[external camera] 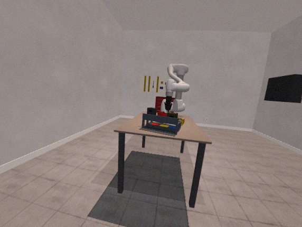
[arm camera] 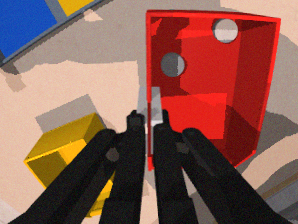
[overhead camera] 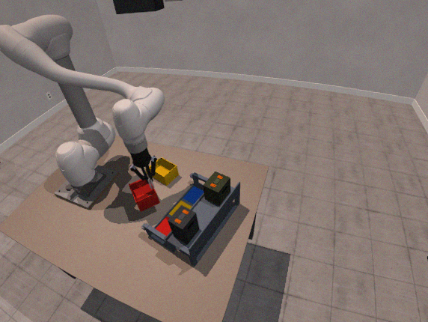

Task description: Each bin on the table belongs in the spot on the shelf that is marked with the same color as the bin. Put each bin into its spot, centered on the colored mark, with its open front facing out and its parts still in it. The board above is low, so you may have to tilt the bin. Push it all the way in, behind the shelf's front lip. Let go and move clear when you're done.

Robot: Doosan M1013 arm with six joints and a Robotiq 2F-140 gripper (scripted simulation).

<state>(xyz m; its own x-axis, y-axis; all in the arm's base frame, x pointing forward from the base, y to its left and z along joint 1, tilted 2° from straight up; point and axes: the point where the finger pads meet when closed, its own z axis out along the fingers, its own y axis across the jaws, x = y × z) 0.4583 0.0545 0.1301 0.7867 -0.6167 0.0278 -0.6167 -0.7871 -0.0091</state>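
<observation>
My gripper (overhead camera: 150, 182) (arm camera: 149, 100) is shut on the left wall of the red bin (overhead camera: 144, 196) (arm camera: 220, 96), pinching the thin wall between its fingertips. The bin hangs tilted just above the table, in front of the shelf (overhead camera: 224, 211) (external camera: 161, 122). Two grey round parts (arm camera: 173, 64) (arm camera: 226, 30) lie inside it. The yellow bin (overhead camera: 165, 171) (arm camera: 60, 156) stands on the table behind the gripper. The shelf's lower board carries a red mark (overhead camera: 163, 226) (external camera: 154, 124), a yellow mark (overhead camera: 179, 205) and a blue mark (overhead camera: 194, 195) (arm camera: 20, 10).
Two dark boxes (overhead camera: 217, 183) (overhead camera: 184, 225) with orange patches sit on the shelf's upper level. The arm's base (overhead camera: 80, 165) stands at the table's (overhead camera: 93, 254) far left. The shelf sits near the table's right edge.
</observation>
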